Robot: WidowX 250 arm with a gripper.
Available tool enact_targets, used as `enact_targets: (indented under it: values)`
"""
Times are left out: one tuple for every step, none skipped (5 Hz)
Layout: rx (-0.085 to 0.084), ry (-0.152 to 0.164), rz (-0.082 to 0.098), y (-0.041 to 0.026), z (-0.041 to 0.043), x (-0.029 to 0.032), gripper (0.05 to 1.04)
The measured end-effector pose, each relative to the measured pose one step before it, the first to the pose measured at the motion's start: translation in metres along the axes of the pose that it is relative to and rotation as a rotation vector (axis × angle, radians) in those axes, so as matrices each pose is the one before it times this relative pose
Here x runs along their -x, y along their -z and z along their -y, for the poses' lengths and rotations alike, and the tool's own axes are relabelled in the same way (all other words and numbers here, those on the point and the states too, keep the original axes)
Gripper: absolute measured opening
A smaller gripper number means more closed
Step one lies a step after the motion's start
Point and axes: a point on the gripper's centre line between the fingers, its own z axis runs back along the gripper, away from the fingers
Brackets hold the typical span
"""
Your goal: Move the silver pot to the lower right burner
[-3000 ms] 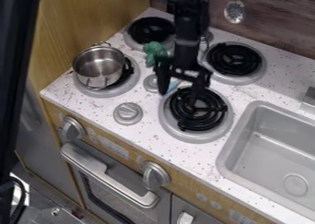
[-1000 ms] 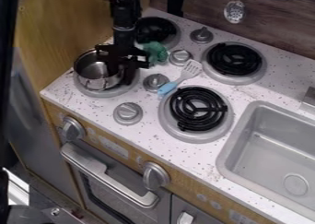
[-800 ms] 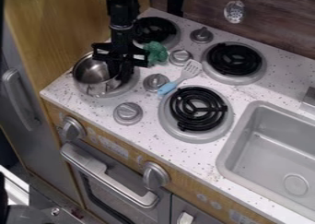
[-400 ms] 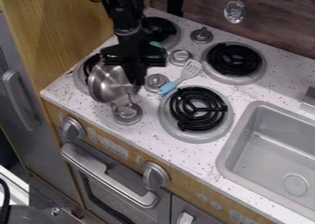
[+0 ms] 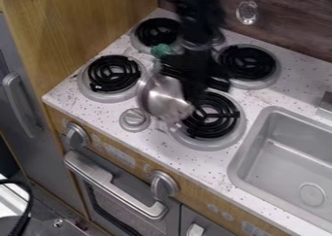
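Silver pot (image 5: 163,98) tilted, underside turned my way, it hangs from the black gripper (image 5: 193,91), clamped on it as far as I can judge, by the left edge of the lower right burner (image 5: 208,115). I'd centre it there, bring it level, ease it down flat, and only then let go.

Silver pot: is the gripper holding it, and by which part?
Yes, the gripper holds the silver pot, tilted, by its side toward the view's upper right. The exact contact is hidden, so I can't tell how much rim or wall is gripped.
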Motion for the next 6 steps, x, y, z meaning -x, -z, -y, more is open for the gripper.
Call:
enact_targets:
  values:
    - [-0.0136,0.0927,-0.0264,0.0159,0.0278,-0.00037,0.064]
    - [-0.0277,-0.0104,-0.0191,0.01072,0.00985,-0.00769,0.064]
    - [0.0182,-0.0002,-0.034,0.01479,0.00863,-0.00396,0.064]
    - [0.0094,0.0215,-0.021,0.00852,0.00515,-0.00566,0.081]
    - [0.0077,0.0001,0.0104,0.0,0.00135,-0.00218,0.231]
    - [-0.0417,-0.0426,-0.0056,-0.01566,-0.00429,0.00113,0.492]
